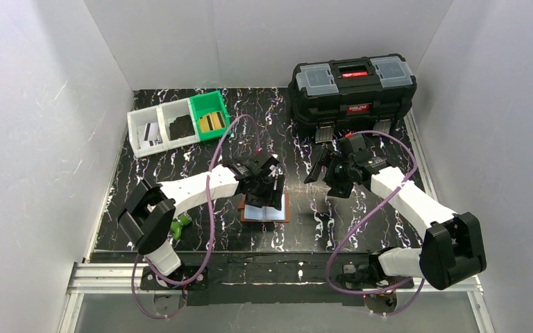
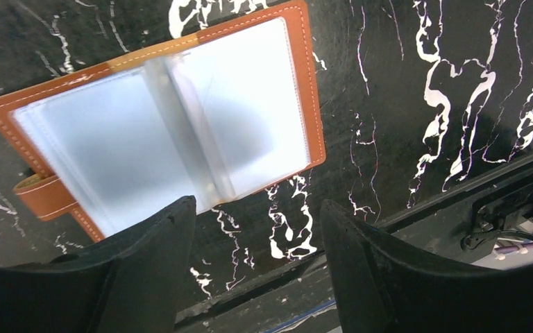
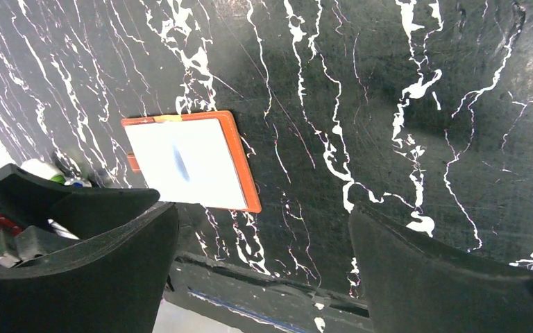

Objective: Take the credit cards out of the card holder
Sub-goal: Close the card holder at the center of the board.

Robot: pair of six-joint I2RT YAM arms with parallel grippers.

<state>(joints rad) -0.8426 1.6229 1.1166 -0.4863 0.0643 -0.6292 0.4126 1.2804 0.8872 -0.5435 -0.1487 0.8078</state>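
Near the middle of the black, white-veined counter [image 1: 153,166], a little toward its near edge, the card holder [image 1: 265,211] lies opened flat with its inside facing up. Its brown leather border with pale stitching frames frosted grey-blue pockets, and in the left wrist view one clear leaf stands up along the fold of the card holder [image 2: 111,146]. A brown strap tab [image 2: 41,194] sticks out from one short edge. The pockets look pale and cloudy, and whether any credit cards sit in them cannot be told.

The left gripper [image 1: 267,196] hangs over the far part of the holder, pointing down. In its own view the left gripper [image 2: 257,208] has its jaws partly apart with nothing between them, and one finger overlaps the holder's edge, though contact cannot be judged.

The right gripper [image 1: 325,170] is to the right of the holder, over bare counter and well apart from it. Its wrist view shows the right gripper [image 3: 262,215] spread wide and empty, with the card holder [image 3: 187,159] off to one side.

At the far right stands a black toolbox [image 1: 352,87]. At the far left sit two white bins [image 1: 163,128] and a green bin [image 1: 210,114], each holding small items too indistinct to name. A small green object [image 1: 179,225] lies by the left arm's elbow.
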